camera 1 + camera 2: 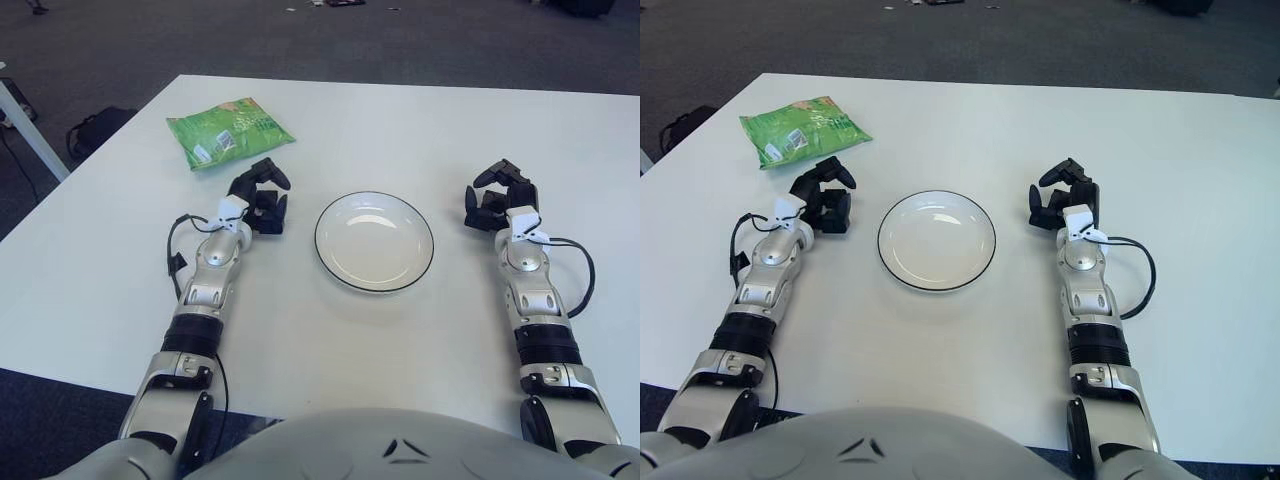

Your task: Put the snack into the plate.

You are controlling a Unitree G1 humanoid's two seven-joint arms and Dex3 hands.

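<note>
Looking down at the white table (330, 340): my left hand (260, 198) sits just left of the plate (375, 241), fingers loosely curled and apart, holding nothing. Whether it touches the tabletop, I cannot tell.

Snack: green packet (227, 131), lying flat on the table at far left, beyond my left hand. Near the hand, clear gap between fingertips and the packet's near edge. Not in the plate.

Plate: white, dark rim, round, centred in front of me between both forearms. Nothing in it.

Right hand (499, 197): shows to the right of the plate, a gap between them. Fingers loosely bent, apart, gripping nothing.

Both forearms run from my torso forward along the table, roughly parallel, one each side of the plate. Black cable loops out from each wrist: left one (178, 245) on the outer side of the left forearm, right one (583, 280) on the outer side of the right forearm.

Dark carpeted floor (400, 40) beyond the far table edge; a dark bag (100, 128) on the floor at left.
</note>
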